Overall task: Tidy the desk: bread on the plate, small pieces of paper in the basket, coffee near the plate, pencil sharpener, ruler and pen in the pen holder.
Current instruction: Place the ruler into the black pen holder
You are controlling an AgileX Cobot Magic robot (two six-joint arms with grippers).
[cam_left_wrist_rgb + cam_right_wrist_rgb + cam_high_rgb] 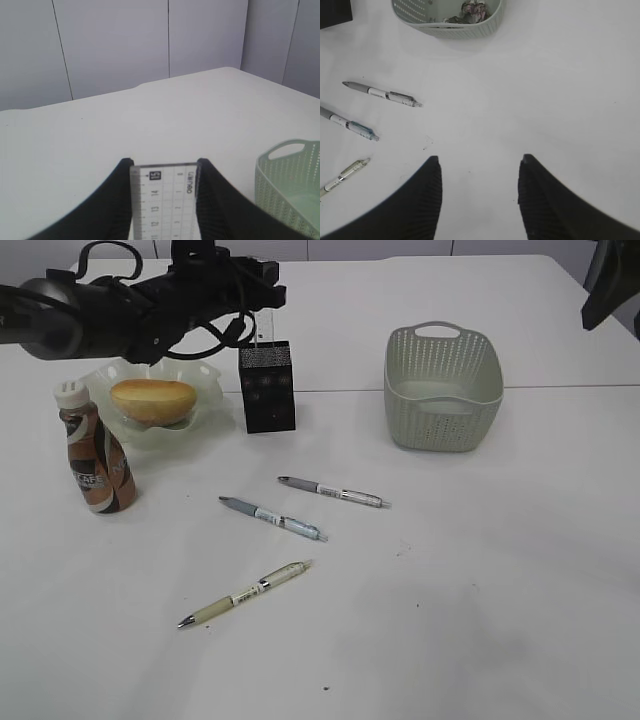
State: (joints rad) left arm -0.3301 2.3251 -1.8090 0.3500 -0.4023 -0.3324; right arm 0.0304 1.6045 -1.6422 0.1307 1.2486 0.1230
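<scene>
My left gripper (262,295) is shut on a clear ruler (164,200) and holds it upright just above the black pen holder (267,387). The ruler (264,328) hangs down toward the holder's top. The bread (152,400) lies on the pale green plate (215,410). The coffee bottle (92,455) stands in front of the plate at its left. Three pens (333,492) (273,518) (245,593) lie on the table in front of the holder. My right gripper (479,162) is open and empty above bare table. No pencil sharpener is in view.
The pale green basket (443,385) stands at the back right, and the right wrist view shows crumpled paper (474,9) inside it. The basket's handle end also shows in the left wrist view (292,185). The right arm (610,280) is at the top right corner.
</scene>
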